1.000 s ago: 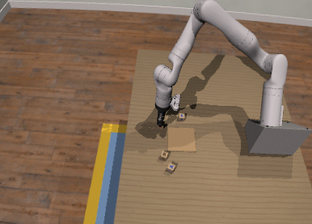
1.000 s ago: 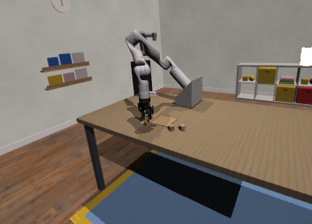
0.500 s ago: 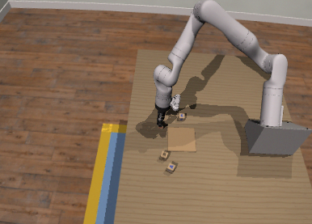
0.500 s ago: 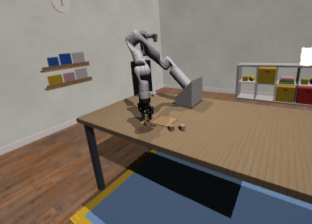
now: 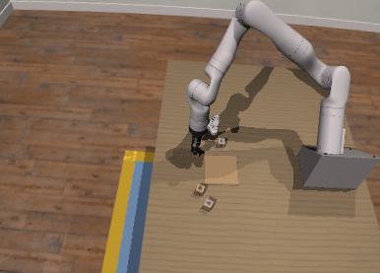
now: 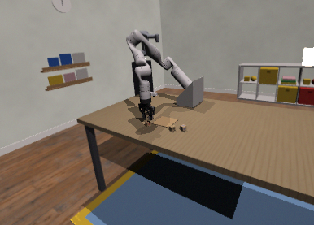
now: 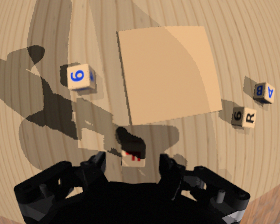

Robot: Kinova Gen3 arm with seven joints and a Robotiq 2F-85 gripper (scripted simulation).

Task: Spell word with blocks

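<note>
My gripper points straight down at the table, just left of the tan mat. It is open. In the wrist view a small block with a red letter lies on the table between the two fingers, partly shadowed, close to the edge of the mat. A block with a blue mark like a 6 lies off the mat; it also shows in the top view. The R block and a block with a blue letter lie off the mat on its other side.
In the top view the R block and the blue-letter block lie close together below the mat. The robot's grey base stands at the right. The table's left edge is near the gripper.
</note>
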